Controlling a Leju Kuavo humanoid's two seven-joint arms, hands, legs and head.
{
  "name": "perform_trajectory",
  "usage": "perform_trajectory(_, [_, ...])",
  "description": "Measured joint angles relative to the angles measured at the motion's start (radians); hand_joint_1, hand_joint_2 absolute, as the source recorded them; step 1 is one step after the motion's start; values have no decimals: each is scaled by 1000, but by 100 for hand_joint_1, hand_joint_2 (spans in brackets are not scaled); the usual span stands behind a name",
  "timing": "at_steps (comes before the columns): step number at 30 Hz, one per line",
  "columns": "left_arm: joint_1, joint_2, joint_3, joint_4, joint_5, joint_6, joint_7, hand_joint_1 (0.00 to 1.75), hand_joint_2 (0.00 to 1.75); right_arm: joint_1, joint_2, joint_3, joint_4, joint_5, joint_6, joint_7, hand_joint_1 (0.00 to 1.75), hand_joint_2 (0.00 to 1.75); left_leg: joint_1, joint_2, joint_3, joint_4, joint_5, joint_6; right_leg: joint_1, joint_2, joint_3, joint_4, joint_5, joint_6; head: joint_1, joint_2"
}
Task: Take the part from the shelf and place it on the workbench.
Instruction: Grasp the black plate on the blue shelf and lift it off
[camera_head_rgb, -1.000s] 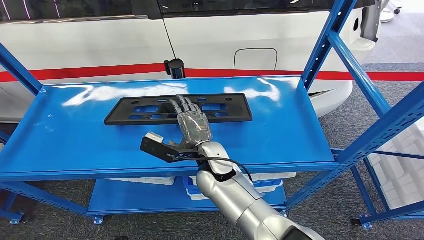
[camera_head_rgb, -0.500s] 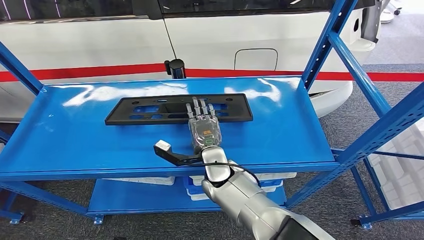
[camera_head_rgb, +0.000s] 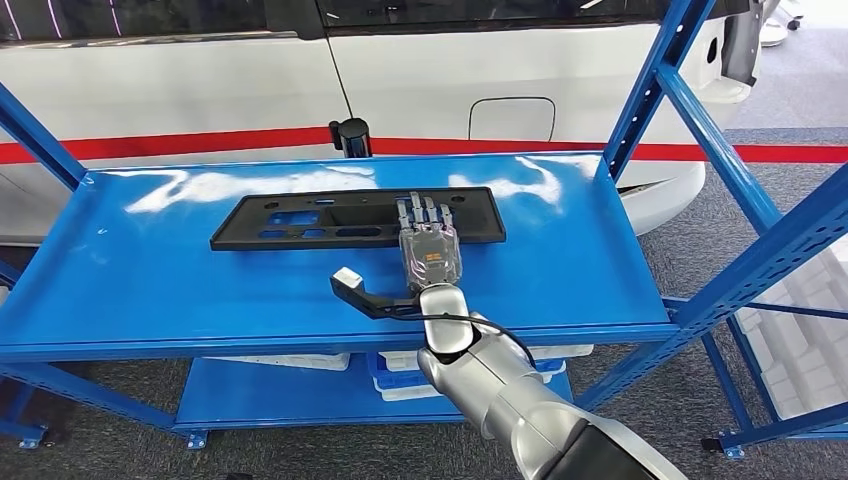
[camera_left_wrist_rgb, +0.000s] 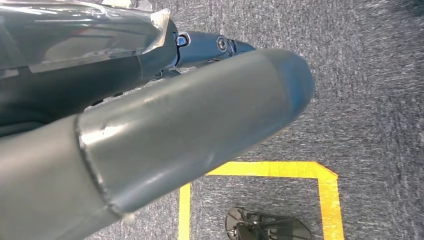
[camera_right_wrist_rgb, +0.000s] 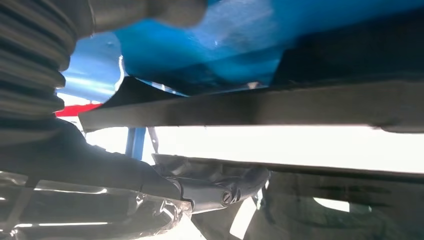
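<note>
The part (camera_head_rgb: 355, 218), a long flat black panel with cut-outs, lies along the back of the blue shelf (camera_head_rgb: 150, 290), a little above the middle of the head view and well clear of the shelf's front lip. The right hand (camera_head_rgb: 428, 250) is laid over the panel's right portion, just right of centre in the frame, back of the hand up, fingers (camera_head_rgb: 425, 212) straight and side by side, reaching across the panel's near edge. Whether the thumb is under that edge cannot be told: from above it is hidden, and the right wrist view is too close and blurred to settle it. Nothing is gripped yet, as far as the frames show.

The main risk is the grasp point. The hand sits far off the panel's middle (most of its length runs toward the left of the frame), so a lift from here would probably let the long end sag or swing, and it may twist out of the fingers or scrape along the shelf. A flat, thin panel lying flush on a glossy shelf also gives the fingers little to get under; closing could simply push it back toward the rear edge. The blue upright (camera_head_rgb: 655, 85) at the upper right could catch the panel's end on the way out.

The left hand (camera_left_wrist_rgb: 150, 125) hangs over carpet; its state cannot be told.
</note>
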Motion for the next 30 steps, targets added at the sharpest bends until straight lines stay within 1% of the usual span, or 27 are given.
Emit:
perform_trajectory(12, [0,0,0,0,1,0,-3,0,0,-18,-2,-20,12,3,2,-1,175,175,0,0,1,0,0,0,0,0,1,0,0,0,0,0])
perform_trajectory(18, [0,0,7,0,0,3,-1,0,0,-18,-3,-37,12,24,-18,-4,175,175,0,0,2,0,0,0,0,0,2,0,0,0,0,0])
perform_trajectory(23, [0,0,18,0,-7,10,-6,0,0,-6,-2,-78,11,81,-47,-15,175,175,0,0,2,0,0,0,0,0,2,0,0,0,0,0])
perform_trajectory(25, [1,0,21,0,-13,21,-30,0,0,3,-2,-111,6,114,-66,-29,175,175,0,0,2,0,0,0,0,0,2,0,0,0,0,0])
perform_trajectory(27, [1,0,22,0,-24,43,-78,0,0,14,-2,-149,-6,142,-93,-47,175,175,0,0,2,0,0,0,0,0,2,0,0,0,0,0])
perform_trajectory(30, [1,-2,24,0,-23,87,-155,0,0,41,-3,-227,-58,177,-133,-105,175,175,0,0,1,0,0,0,0,0,2,0,0,0,0,0])
